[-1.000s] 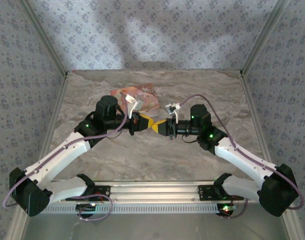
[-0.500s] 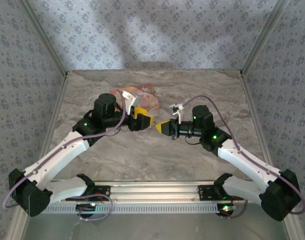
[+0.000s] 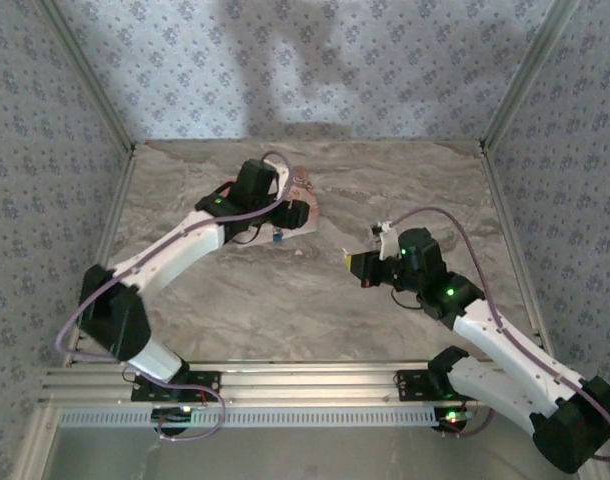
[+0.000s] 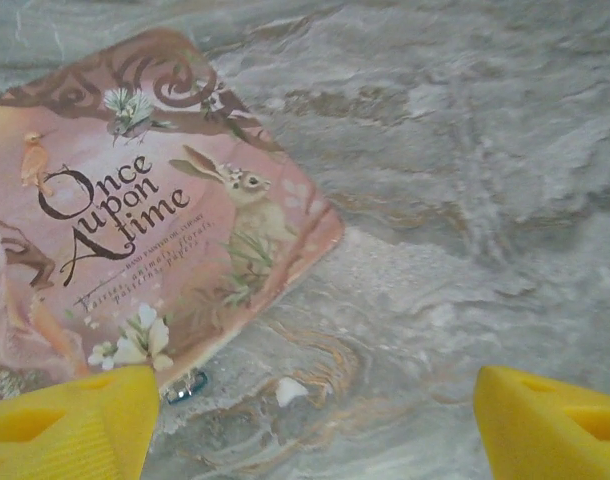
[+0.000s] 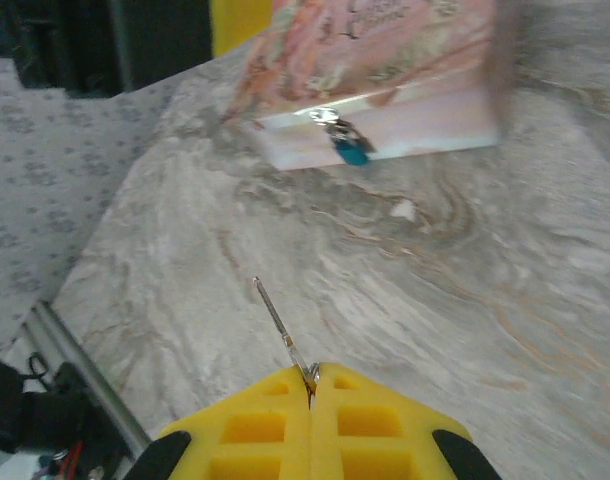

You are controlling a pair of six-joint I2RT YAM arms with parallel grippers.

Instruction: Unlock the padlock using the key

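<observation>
The top camera looked down from behind over the whole counter (image 3: 315,310), while both wrist cameras sat low and close, sharing the pink box (image 4: 135,200).

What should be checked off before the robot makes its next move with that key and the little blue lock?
1. Key gripped: ok. Its shaft sticks out from the shut right fingers.
2. Padlock located: ok. It hangs from the clasp on the front of the box.
3. Padlock held steady: not ok. The left fingers are open above it and grip nothing.
4. Keyhole facing the key: cannot tell, too small.
5. Key at the padlock: not ok. A stretch of table separates them, with a white speck lying on it.
</observation>
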